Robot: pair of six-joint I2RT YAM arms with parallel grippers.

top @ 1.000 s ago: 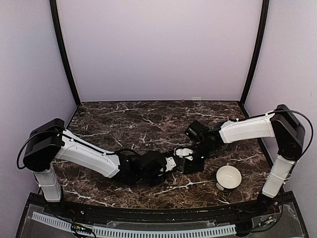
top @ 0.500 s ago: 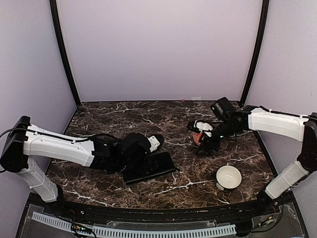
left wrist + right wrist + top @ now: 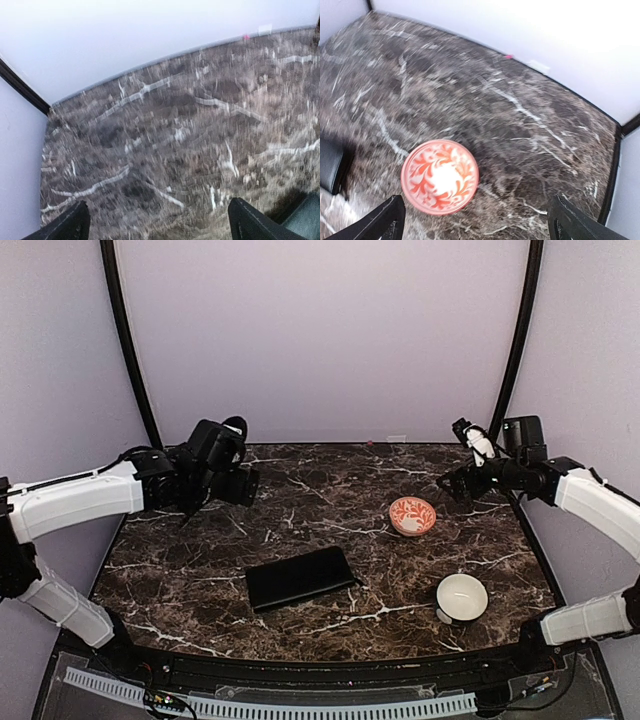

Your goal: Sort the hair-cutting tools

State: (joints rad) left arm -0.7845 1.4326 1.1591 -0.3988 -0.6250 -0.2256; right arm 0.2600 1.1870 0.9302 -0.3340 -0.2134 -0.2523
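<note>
The left gripper (image 3: 161, 225) and right gripper (image 3: 480, 222) hover with jaws spread wide and empty. The veined dark marble tabletop (image 3: 300, 490) bears a flat rectangular black case (image 3: 300, 578) and a round orange-patterned bowl (image 3: 440, 176).

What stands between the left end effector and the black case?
Nothing visible does. The left end effector is open above the table's far left; only marble lies between it and the black case.

Marble worktop (image 3: 300, 490) dk brown w/ white veins. Patterned bowl (image 3: 412, 516) orange-red leaf print on white; other bowl (image 3: 462, 597) plain white. Case (image 3: 300, 578) blk; walls (image 3: 320, 340) pale lilac.
</note>
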